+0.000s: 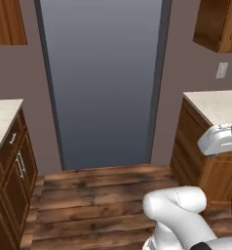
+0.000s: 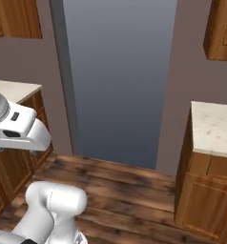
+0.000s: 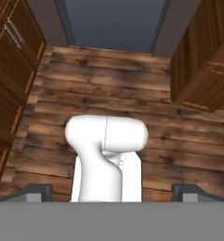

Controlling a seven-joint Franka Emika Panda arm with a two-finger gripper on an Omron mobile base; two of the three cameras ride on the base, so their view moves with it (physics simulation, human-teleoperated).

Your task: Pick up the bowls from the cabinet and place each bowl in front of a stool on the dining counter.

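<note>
Ahead, a grey-blue doorway [image 1: 103, 83] stands between two stone-topped base cabinets [image 1: 198, 151]; wood-plank floor [image 3: 147, 99] below the gripper [image 3: 112, 190], fingertips seemingly spread wide, holding nothing.

The hand camera looks down on a dark plank floor [image 3: 147, 101] of worn brown wood. A low wooden cabinet [image 3: 12, 70] with a silver bar handle [image 3: 14, 32] stands along the left edge. Another wooden cabinet [image 3: 203, 56] stands at the upper right. Between them, at the top, is a grey-blue doorway [image 3: 115, 21]. Two dark fingers [image 3: 36, 192] sit far apart at the bottom corners, nothing between them.
</note>
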